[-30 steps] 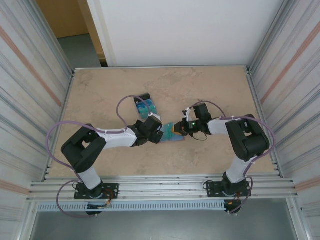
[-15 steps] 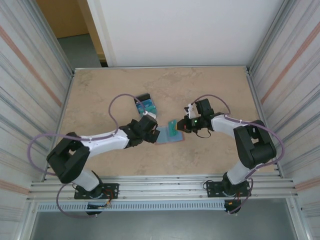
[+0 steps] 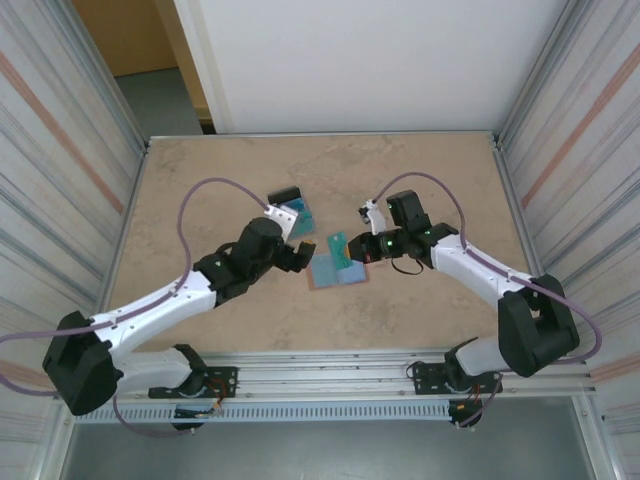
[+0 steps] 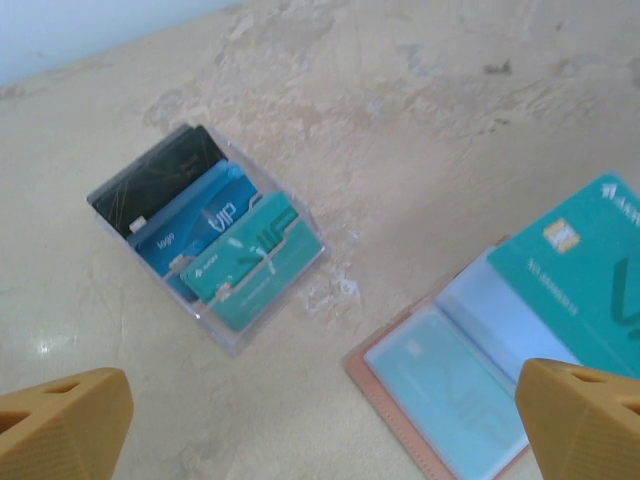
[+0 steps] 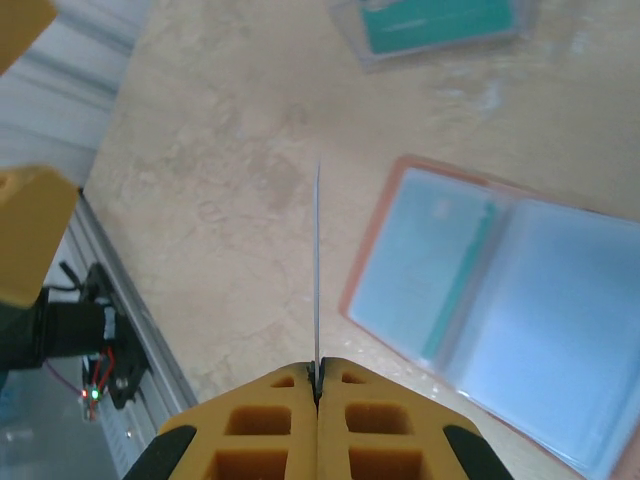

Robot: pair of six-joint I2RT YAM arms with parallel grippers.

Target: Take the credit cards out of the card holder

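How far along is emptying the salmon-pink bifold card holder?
Done: the salmon-pink card holder lies open. In hand: the shut right gripper holds one teal plastic card clear of it. Remaining: a second teal card shows in a sleeve; the open left gripper holds nothing.

The tabletop [image 3: 200, 180] is a beige, marble-patterned slab with faint darker veins. Two things lie directly on it, near each other but not touching. Toward the middle, the card holder [image 3: 330, 276] lies flat and opened, pink edge around blue-grey lining facing up. Just beyond it to the left sits a clear case [image 4: 232, 338] holding a staggered black card [image 4: 160, 185], blue card [image 4: 200, 225] and teal card [image 4: 250, 265].
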